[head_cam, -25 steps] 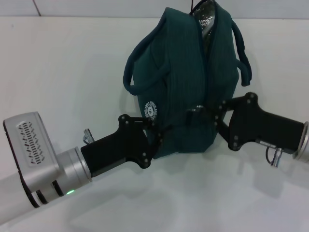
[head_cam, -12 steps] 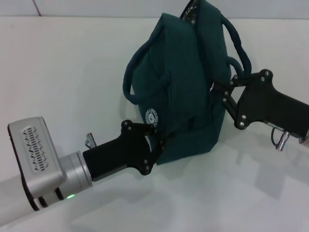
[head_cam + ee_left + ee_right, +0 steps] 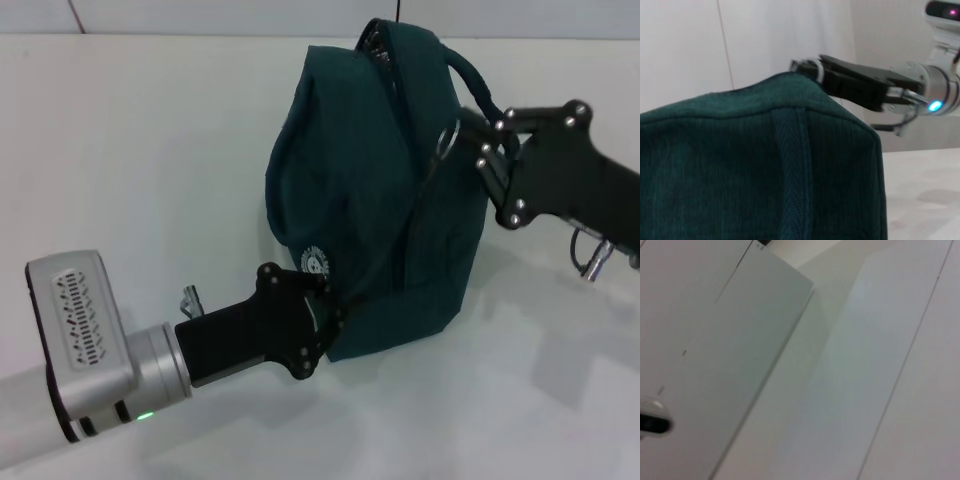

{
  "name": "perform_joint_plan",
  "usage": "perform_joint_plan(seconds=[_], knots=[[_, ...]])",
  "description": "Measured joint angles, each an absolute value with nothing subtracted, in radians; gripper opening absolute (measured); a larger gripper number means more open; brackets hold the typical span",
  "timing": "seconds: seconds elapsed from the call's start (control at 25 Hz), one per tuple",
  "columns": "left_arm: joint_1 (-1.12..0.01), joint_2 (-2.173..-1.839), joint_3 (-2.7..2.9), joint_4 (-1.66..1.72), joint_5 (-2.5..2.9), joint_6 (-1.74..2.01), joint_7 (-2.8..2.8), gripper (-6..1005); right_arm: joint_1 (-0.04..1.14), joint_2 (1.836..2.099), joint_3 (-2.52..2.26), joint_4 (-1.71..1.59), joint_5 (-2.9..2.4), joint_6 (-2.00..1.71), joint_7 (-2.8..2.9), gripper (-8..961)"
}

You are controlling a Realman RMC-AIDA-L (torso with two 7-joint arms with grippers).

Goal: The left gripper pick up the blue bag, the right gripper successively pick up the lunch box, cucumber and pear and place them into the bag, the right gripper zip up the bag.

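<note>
Head view: the dark teal fabric blue bag (image 3: 385, 190) stands on the white table (image 3: 150, 170). The black left gripper (image 3: 335, 310) is clamped on its lower front corner. The black right gripper (image 3: 470, 140) pinches the silver ring pull (image 3: 447, 135) near the top.

Left wrist view: bag fabric (image 3: 760, 170) fills the foreground; the right gripper (image 3: 812, 67) is closed on the ring at the bag's top edge.

Right wrist view: only pale wall panels (image 3: 805, 365).

A plain white surface (image 3: 150, 180) is filling the head view, smooth and matte, with soft grey shadows lying across its near right part. Along its far edge a pale wall (image 3: 200, 15) is rising, crossed by a thin dark seam near the left corner. In the left wrist view the wall (image 3: 690, 50) is showing as flat white panels with one narrow vertical joint running down it, and a strip of the white surface (image 3: 920, 190) is catching faint shadows. The right wrist view is taking in only pale panels (image 3: 865, 365) split by thin lines, evenly lit.
</note>
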State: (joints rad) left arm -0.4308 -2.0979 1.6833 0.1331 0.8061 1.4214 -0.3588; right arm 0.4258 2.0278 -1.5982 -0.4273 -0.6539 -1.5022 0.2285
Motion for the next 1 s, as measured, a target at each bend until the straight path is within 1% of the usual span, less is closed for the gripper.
perform_joint_plan(seconds=[0.4, 0.64, 1.0], knots=[[-0.401, -2.084, 1.674, 0.13, 0.733, 1.419, -0.357, 68, 0.39, 2.028, -1.705, -0.419, -0.458, -1.562, 0.078, 6], [-0.361, -2.089, 1.673, 0.134, 0.616, 1.439, -0.352, 68, 0.366, 2.028, -1.879, -0.445, -0.323, -1.569, -0.042, 5], [-0.35, -2.087, 1.672, 0.127, 0.588, 1.442, -0.343, 68, 0.371, 2.026, -1.895, -0.452, -0.222, -1.545, 0.034, 8]])
